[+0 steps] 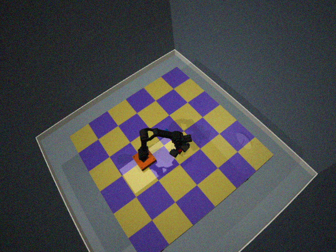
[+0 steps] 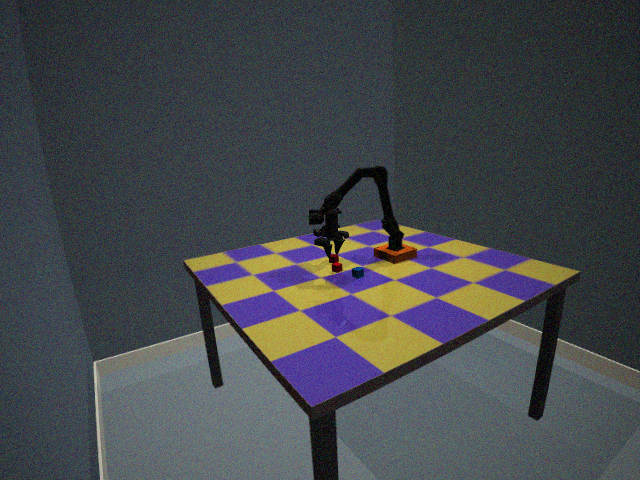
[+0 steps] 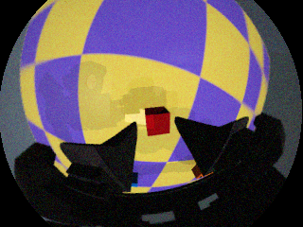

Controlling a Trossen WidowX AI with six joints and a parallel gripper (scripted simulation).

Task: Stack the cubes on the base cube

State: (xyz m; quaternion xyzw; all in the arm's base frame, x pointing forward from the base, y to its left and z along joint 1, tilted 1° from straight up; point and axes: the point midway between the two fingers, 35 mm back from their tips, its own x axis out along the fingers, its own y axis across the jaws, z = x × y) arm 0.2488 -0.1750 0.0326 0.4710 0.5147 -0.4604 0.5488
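A red cube [image 1: 179,150] [image 2: 333,258] [image 3: 157,121] sits on the table. My gripper [image 1: 179,150] [image 2: 334,255] [image 3: 156,122] is open and points down, with its fingertips on either side of that cube in the wrist view; whether they are level with it or just above is unclear. A second red cube [image 2: 337,267] stands nearby; the arm hides it in the top view, and it does not show in the wrist view. A blue cube [image 1: 166,129] [image 2: 357,272], apart from both red ones, is partly hidden by a finger in the wrist view [image 3: 134,179]. No cube rests on another.
The checkered table [image 1: 202,168] [image 2: 436,316] [image 3: 151,33] carries the arm's orange base plate [image 1: 143,164] [image 2: 395,253], whose edge shows behind a finger in the wrist view. The second red cube and the blue cube lie close to the gripper.
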